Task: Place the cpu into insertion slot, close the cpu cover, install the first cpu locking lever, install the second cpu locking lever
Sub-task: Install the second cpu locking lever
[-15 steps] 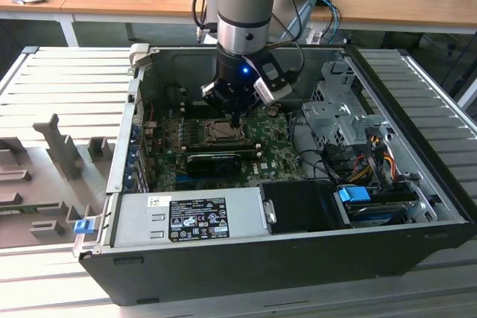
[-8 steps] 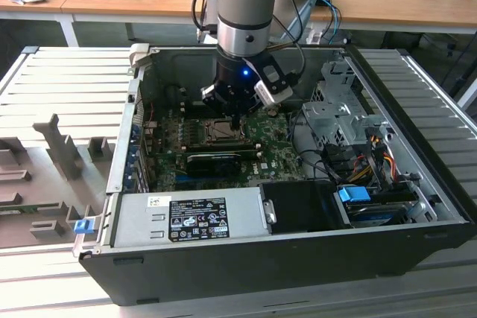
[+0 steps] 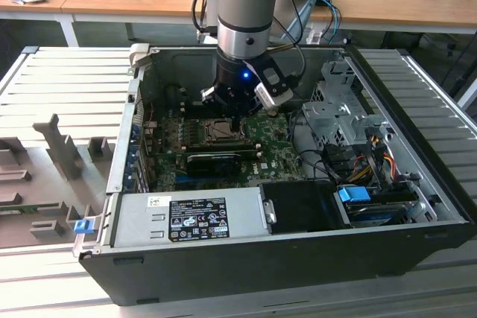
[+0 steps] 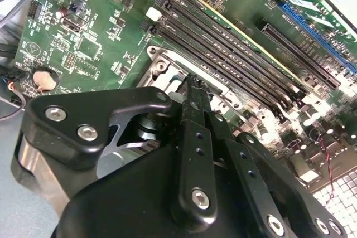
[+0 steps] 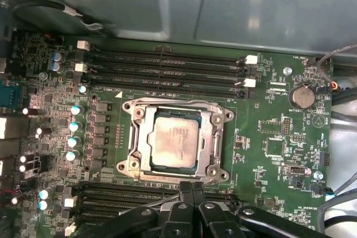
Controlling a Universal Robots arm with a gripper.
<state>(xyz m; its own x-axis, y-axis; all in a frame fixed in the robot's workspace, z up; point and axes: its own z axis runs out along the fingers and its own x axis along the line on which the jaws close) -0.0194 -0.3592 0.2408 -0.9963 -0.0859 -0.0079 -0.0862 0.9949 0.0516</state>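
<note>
First wrist view: cpu (image 5: 175,142) seen seated in insertion slot (image 5: 137,166), pale metal top facing up; cpu cover (image 5: 213,137) seen lying flat around it, chip visible through central window. End effector (image 5: 191,189) seen with fingers pressed together, nothing gripped, tips at socket edge nearest camera. Locking levers not clearly made out. Exterior view: end effector (image 3: 234,120) lowered into open computer case (image 3: 417,240), just above socket on green motherboard (image 3: 272,156). Second wrist view: closed fingers (image 4: 195,116) seen at silvery socket rim, possibly touching.
</note>
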